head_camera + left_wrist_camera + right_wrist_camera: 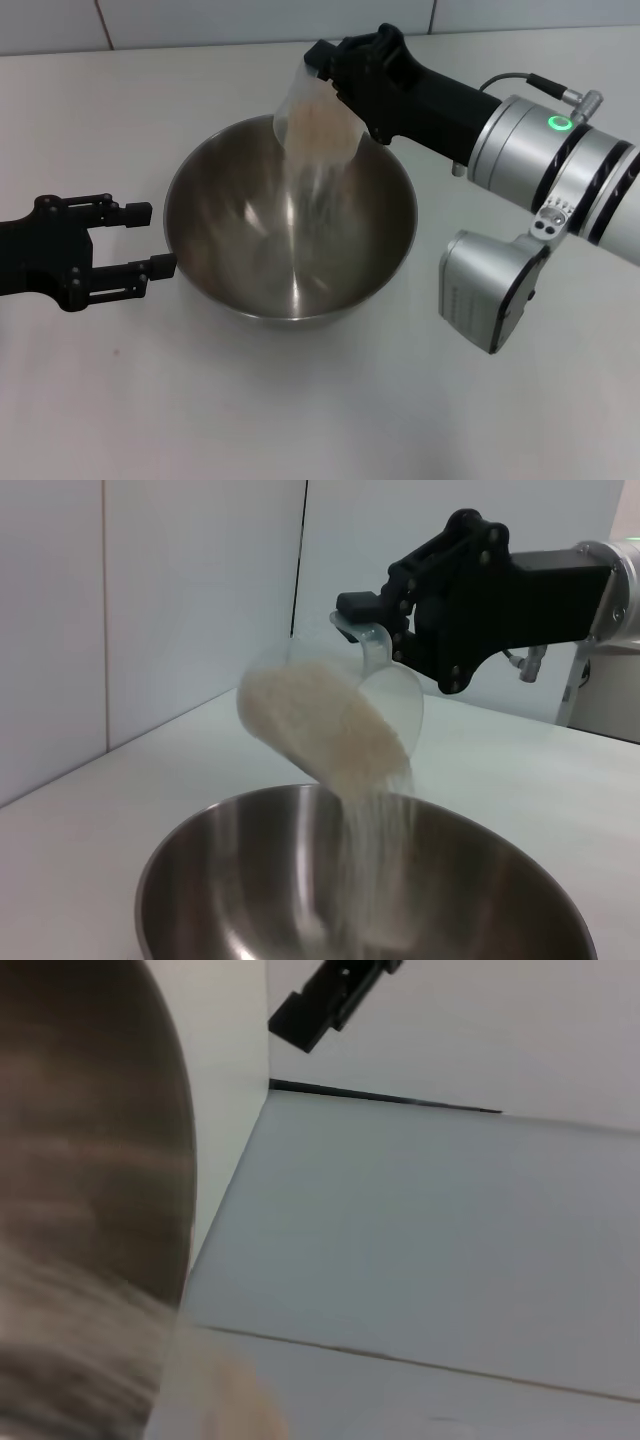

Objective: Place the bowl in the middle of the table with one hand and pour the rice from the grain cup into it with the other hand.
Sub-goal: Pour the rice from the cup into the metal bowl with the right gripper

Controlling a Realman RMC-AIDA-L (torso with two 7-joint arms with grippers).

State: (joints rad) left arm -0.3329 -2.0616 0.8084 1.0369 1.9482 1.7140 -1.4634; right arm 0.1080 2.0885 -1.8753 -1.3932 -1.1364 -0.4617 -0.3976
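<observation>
The steel bowl [230, 270] stands on the white table [330, 400] near its middle. My right gripper [325, 75] is shut on the clear grain cup [300, 100] and holds it tilted over the bowl's far rim. Rice [322, 125] fills the cup's mouth and falls in a thin stream into the bowl. The left wrist view shows the tilted cup [395, 695], the rice [320, 730], the right gripper [375, 630] and the bowl [240, 880] below. My left gripper [155, 238] is open and empty, level with the bowl's left rim.
The right arm's silver forearm [560, 160] and wrist camera housing [490, 285] hang over the table right of the bowl. A tiled wall [200, 20] runs along the table's far edge. In the right wrist view a blurred steel surface [90, 1160] fills one side.
</observation>
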